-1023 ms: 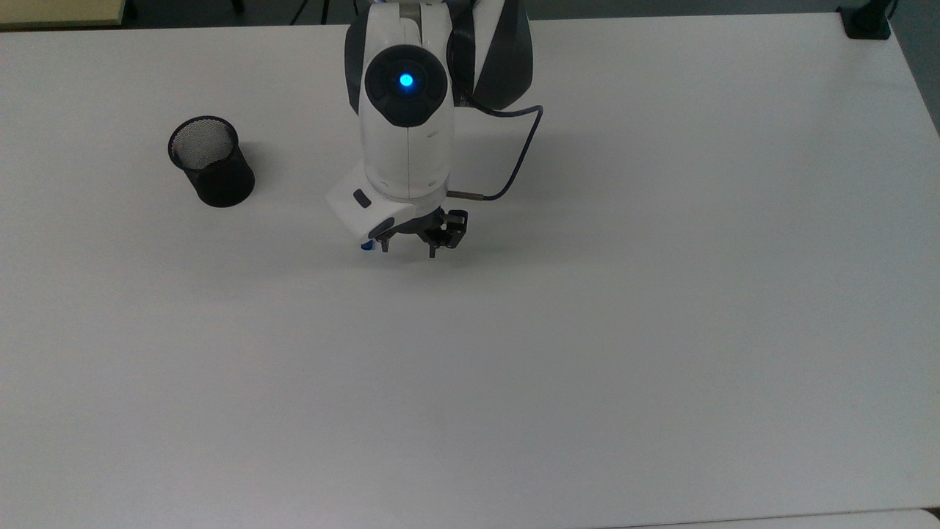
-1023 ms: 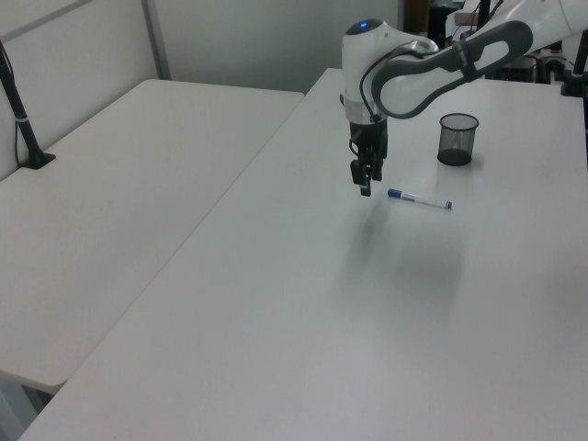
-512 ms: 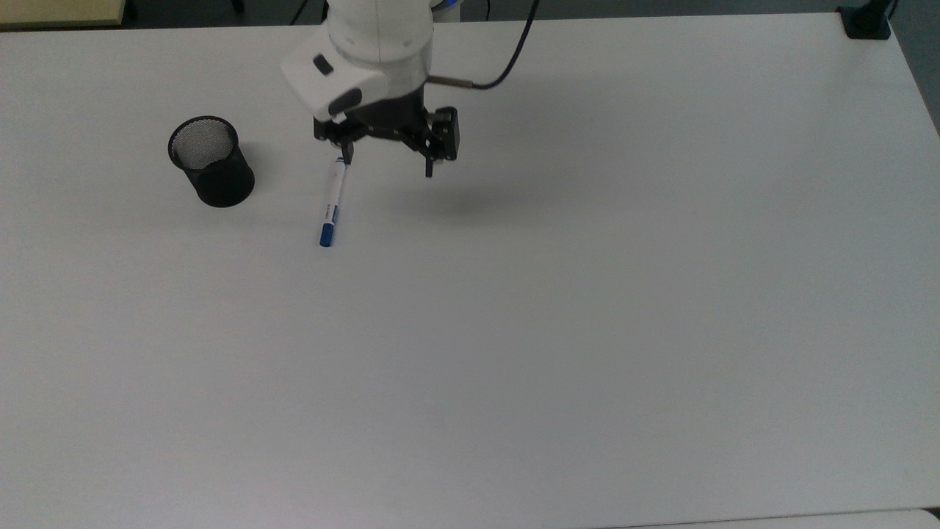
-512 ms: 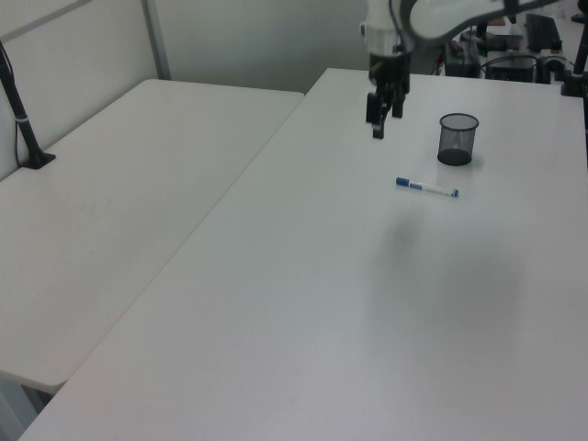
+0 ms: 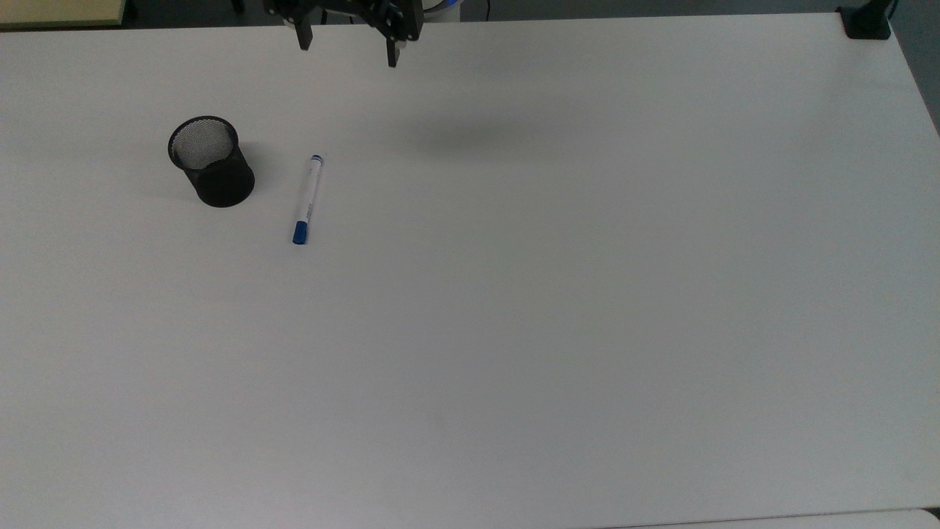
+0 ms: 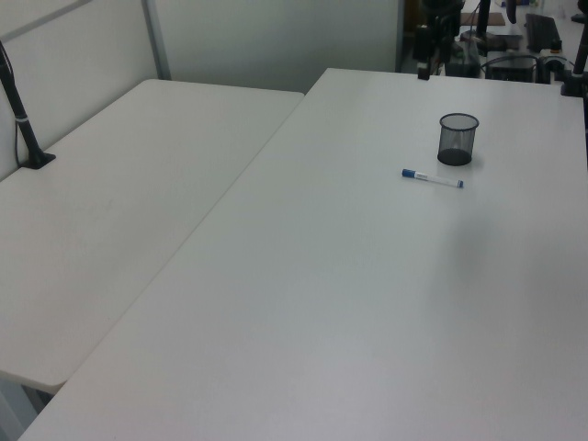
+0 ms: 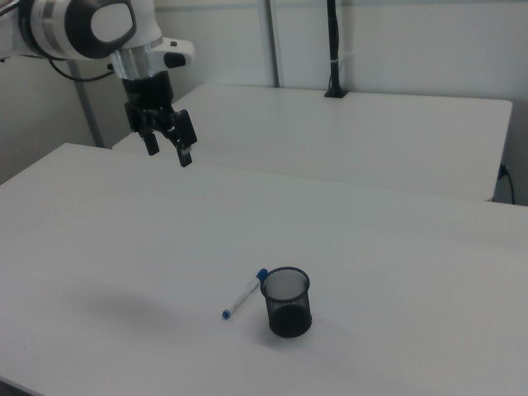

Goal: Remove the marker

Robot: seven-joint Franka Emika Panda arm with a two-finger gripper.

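Compared with half a second ago, the gripper has risen and drawn back toward the far edge of the table, and the marker now lies fully uncovered on the surface, slightly shifted toward the top view's left. The two black fingers of the gripper are spread wide apart and hold nothing; in the right view the gripper hangs high above the table, well apart from everything on it. In the top view its two fingertips point down at the upper border of the picture. There is one marker, lying flat on the white table, white in the barrel with a blue cap at the end nearer to the top view's bottom and a small blue tip at the other end. It lies just beside the one black mesh cup, on the top view's right of it, not touching it. The cup stands upright and, seen from above, it is empty, with the mesh bottom visible. The right view shows what the top view does not: the white and grey arm that carries the gripper, a second white table behind, and one black post standing on it. In the left view the marker lies in front of the cup, with its blue cap toward the left view's left, and a neighbouring table carries a black clamp arm. In the left view the gripper is a small dark shape above the far table edge.
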